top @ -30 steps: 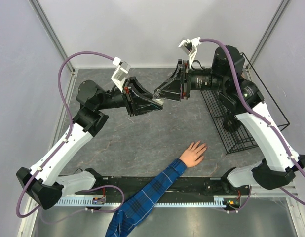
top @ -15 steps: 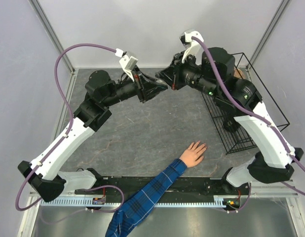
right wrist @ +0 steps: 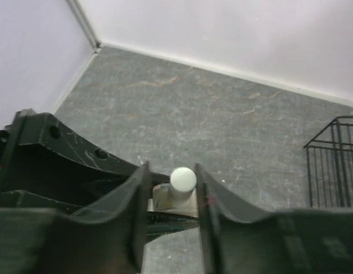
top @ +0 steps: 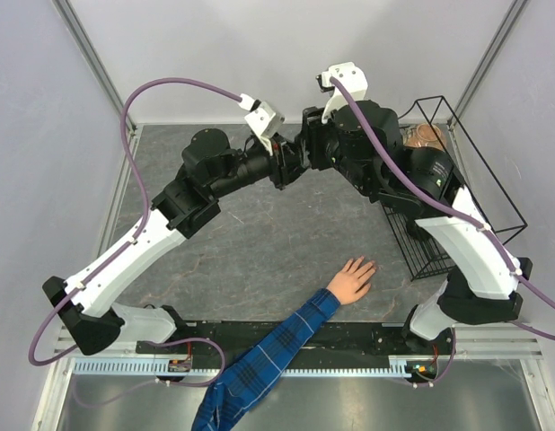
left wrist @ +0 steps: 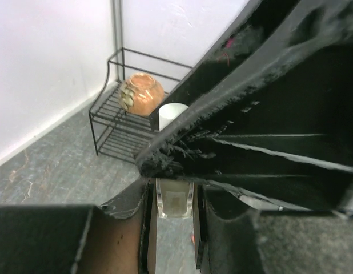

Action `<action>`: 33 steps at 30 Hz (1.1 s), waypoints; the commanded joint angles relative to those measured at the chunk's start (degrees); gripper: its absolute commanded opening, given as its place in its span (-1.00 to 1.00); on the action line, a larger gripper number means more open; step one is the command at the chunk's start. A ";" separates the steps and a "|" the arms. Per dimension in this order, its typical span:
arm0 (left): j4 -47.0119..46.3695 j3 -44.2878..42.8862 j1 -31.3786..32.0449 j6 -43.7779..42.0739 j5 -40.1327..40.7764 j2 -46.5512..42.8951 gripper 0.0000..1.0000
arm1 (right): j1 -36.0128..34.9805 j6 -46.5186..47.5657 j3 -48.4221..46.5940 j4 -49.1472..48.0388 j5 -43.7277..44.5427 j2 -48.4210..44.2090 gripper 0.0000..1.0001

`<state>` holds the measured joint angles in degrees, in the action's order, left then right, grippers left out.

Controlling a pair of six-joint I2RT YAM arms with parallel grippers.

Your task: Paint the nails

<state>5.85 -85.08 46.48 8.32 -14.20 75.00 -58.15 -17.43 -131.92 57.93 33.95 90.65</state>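
Grey table (top: pixel 259 260), hand (top: pixel 352 279) flat, nails (top: pixel 363 263) pointing far-right, left jaws clamping bottle (left wrist: pixel 175 200), right jaws straddling its cap (right wrist: pixel 183 179), grip unclear.

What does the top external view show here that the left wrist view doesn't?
Only top external: the hand in a blue plaid sleeve, flat on the table, its nails too small to make out. Only left wrist: the small bottle between the left tool's fingers. Both: the wire rack holding an orange-brown bowl.

A lab test cell: white panel walls (top: pixel 259 54), aluminium frame posts (top: pixel 90 54), grey tabletop (top: pixel 259 251).
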 commanded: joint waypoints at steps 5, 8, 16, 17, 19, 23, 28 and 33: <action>-5.41 8.08 -4.81 4.24 -22.69 -7.58 -0.96 | 6.98 0.91 1.13 -0.88 -25.65 -3.98 0.43; -5.67 9.14 -7.10 7.23 -29.91 -8.81 -0.97 | 15.15 0.56 6.47 -6.06 -48.66 -6.89 0.43; -12.61 11.16 -10.97 16.90 -43.19 -9.70 -0.97 | 20.18 -2.51 14.92 -15.80 -80.60 -9.43 0.42; -12.70 11.25 -11.14 17.26 -43.98 -9.70 -0.96 | 20.27 -4.35 17.46 -17.40 -81.49 -9.88 0.41; -12.88 11.25 -11.32 17.78 -44.51 -9.87 -0.96 | 20.53 -5.77 19.23 -20.47 -83.25 -10.41 0.33; -13.67 11.34 -11.85 18.05 -44.60 -10.31 -0.96 | 20.71 -6.48 20.91 -21.89 -82.83 -10.49 0.10; -13.76 11.78 -12.29 18.40 -45.31 -10.40 -0.97 | 20.71 -5.77 20.82 -22.07 -80.45 -10.76 -0.09; -12.88 11.52 -12.73 16.83 -42.07 -10.93 -0.96 | 20.71 -4.98 21.00 -21.81 -77.56 -11.37 -0.54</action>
<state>-4.99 -73.23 34.15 24.51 -57.25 65.80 -37.67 -22.96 -111.00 38.94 -45.45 81.01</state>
